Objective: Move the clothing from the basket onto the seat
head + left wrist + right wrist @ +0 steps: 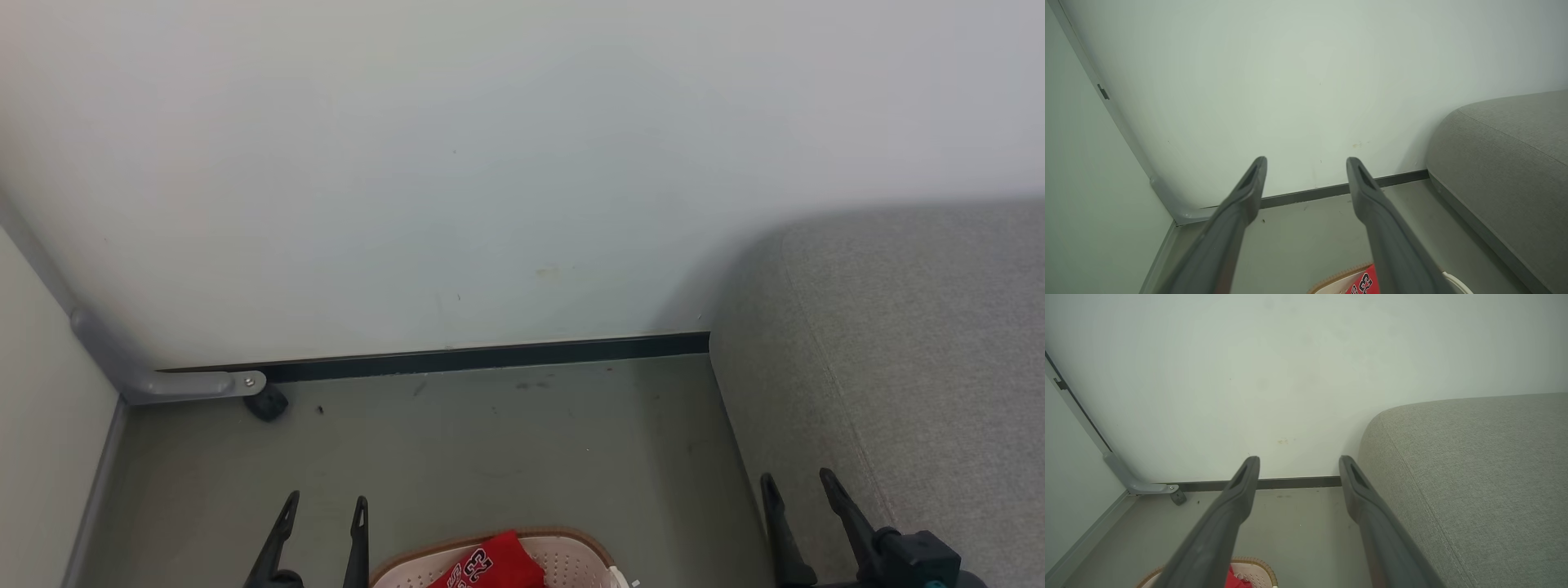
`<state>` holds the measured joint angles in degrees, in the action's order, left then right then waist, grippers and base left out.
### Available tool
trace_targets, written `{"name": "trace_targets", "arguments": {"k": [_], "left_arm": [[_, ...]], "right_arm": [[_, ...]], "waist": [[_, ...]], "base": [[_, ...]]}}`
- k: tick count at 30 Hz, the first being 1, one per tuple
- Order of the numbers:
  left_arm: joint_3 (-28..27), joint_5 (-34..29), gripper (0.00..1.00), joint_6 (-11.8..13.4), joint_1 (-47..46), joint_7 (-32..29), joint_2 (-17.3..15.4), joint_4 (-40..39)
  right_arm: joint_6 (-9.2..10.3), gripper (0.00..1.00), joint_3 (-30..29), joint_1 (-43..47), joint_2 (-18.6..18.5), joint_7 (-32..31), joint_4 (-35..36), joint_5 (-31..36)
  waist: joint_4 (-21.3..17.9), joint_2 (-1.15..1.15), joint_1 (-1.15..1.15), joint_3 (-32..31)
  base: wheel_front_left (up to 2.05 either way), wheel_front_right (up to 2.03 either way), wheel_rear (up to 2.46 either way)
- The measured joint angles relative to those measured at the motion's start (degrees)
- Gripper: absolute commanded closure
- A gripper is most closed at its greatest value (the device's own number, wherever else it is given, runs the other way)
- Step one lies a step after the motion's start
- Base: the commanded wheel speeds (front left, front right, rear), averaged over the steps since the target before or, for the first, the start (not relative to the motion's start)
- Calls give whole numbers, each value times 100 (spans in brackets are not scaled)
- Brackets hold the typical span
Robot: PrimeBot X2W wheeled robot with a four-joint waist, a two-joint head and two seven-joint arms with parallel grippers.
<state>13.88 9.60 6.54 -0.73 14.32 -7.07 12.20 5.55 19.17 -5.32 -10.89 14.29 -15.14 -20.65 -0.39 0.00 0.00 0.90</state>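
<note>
Task looks unstarted. Red clothing [490,563] in basket [565,536], bottom centre of head view, on floor. Seat [898,367] at right, no garment on visible part. Left gripper [326,498] and right gripper [796,476] both spread, holding nothing, flanking basket.

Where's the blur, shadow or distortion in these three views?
Head view: even, flat light, a soft shadow on the wall beside the seat, whose top edge is blurred. Left wrist view: the corner strip bows, wide-angle distortion. Right wrist view: seat weave sharp, no glare.
</note>
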Motion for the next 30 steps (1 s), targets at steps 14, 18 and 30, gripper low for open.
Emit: {"name": "trace_targets", "arguments": {"k": [14,18,30], "left_arm": [[-71,97,0,0,-10,0,40,87],[-85,100,0,0,-15,0,42,118],[-116,136,0,-3,-28,0,87,163]], "right_arm": [[-4,0,-31,-2,1,0,-23,0],[-9,0,-56,-2,0,0,-44,-1],[-10,0,-70,-1,0,0,-48,-24]], "waist": [[-3,0,0,30],[-2,0,0,34],[12,0,0,67]], "base": [[0,0,0],[0,0,0],[0,0,0]]}}
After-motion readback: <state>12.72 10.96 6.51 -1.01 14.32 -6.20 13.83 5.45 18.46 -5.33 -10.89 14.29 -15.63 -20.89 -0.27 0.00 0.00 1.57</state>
